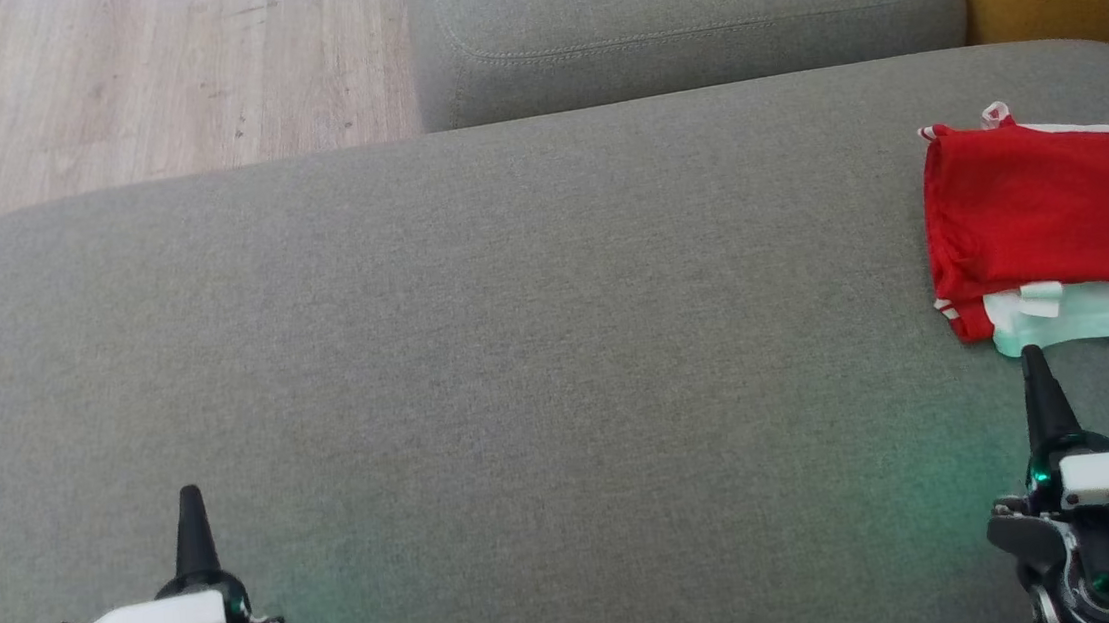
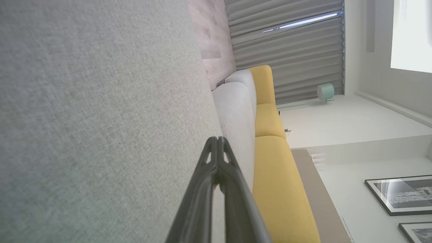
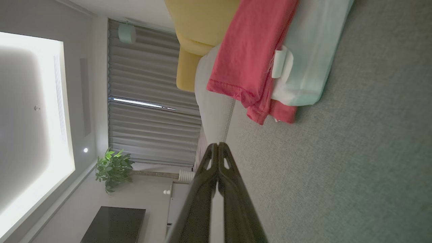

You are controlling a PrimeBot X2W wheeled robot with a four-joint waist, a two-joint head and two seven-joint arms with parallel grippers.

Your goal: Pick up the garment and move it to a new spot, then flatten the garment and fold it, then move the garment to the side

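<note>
Garment (image 1: pixel 1047 208) folded, red w/ white trim, far R side of grey cushion (image 1: pixel 515 315).
Soft, light, floppy by my read; I'd pinch near edge thru all layers. R end effector (image 1: pixel 1032 358) just beside it, L end effector (image 1: pixel 190 496) well apart; both clenched, empty.

No legible text; white tag (image 1: pixel 1040 298) on garment (image 1: pixel 1047 208) perhaps blank.
</note>
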